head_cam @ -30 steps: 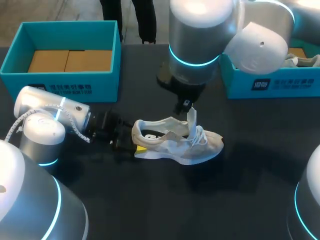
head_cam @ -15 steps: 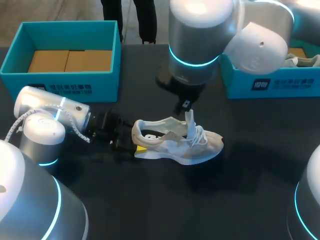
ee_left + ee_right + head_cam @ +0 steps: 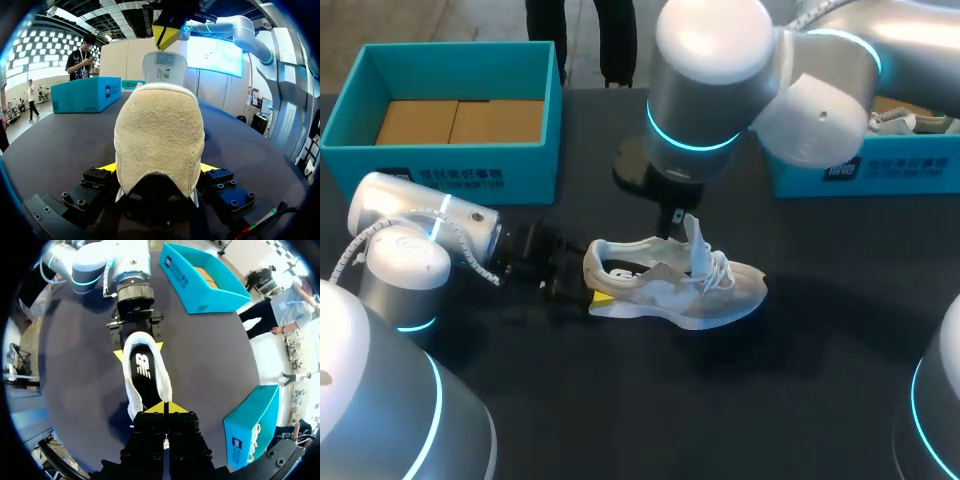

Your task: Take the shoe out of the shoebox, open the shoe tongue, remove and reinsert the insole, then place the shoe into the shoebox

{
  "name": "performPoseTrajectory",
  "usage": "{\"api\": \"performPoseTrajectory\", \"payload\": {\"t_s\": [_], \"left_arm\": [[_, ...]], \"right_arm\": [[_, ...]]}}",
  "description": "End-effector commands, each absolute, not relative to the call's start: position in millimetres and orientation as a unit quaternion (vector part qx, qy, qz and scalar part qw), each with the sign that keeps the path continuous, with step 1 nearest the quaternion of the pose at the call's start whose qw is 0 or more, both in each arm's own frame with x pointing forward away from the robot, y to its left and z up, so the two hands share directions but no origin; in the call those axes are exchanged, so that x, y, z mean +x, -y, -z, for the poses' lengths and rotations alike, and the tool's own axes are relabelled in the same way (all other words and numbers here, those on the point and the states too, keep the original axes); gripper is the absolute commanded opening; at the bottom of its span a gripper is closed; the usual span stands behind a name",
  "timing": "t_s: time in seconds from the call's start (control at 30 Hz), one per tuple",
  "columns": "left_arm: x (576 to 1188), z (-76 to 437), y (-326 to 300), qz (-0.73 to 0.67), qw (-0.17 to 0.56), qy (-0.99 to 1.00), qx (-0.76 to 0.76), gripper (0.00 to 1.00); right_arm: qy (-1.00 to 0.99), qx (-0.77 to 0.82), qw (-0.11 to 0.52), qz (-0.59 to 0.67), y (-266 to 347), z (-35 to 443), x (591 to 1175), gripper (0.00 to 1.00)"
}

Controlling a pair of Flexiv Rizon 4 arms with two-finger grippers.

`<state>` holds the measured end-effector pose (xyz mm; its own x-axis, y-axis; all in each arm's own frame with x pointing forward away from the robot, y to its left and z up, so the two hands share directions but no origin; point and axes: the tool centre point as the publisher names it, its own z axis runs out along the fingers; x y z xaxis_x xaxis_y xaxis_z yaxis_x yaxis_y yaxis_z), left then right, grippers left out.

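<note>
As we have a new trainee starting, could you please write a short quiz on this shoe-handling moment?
1. True or false: the white lace-up sneaker lies inside the empty teal cardboard shoebox.
2. Which part of the sneaker does the left end effector clamp? A toe, B heel, C laces.
3. Fill in: the right end effector pinches the sneaker's upright white ____.
Key: 1 false, it lies on the black table, outside the shoebox; 2 B; 3 tongue.
</note>
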<state>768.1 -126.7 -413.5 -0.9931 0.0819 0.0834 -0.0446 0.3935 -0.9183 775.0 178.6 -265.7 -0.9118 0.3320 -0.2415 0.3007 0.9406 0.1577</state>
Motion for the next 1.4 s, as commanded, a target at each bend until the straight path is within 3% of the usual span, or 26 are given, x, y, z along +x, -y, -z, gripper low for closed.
{"api": "performPoseTrajectory", "payload": {"t_s": [0.03,0.73,0.77,0.97,1.4], "left_arm": [[768.4,415.2,125.7,-0.551,0.057,0.833,-0.011,0.0],[768.4,415.2,125.7,-0.551,0.057,0.833,-0.011,0.0],[768.4,415.2,125.7,-0.551,0.057,0.833,-0.011,0.0],[768.4,415.2,125.7,-0.551,0.057,0.833,-0.011,0.0],[768.4,415.2,125.7,-0.551,0.057,0.833,-0.011,0.0]], "right_arm": [[-0.981,0.151,0.116,-0.042,-189.8,282.0,783.9,0.0],[-0.993,0.103,0.059,-0.003,-202.1,329.3,785.6,0.0],[-0.994,0.099,0.037,-0.01,-203.1,349.3,782.8,0.0],[-0.995,0.096,0.014,-0.01,-201.0,363.9,779.2,0.0],[-0.994,0.108,0.0,-0.008,-183.9,377.9,777.9,0.0]]}}
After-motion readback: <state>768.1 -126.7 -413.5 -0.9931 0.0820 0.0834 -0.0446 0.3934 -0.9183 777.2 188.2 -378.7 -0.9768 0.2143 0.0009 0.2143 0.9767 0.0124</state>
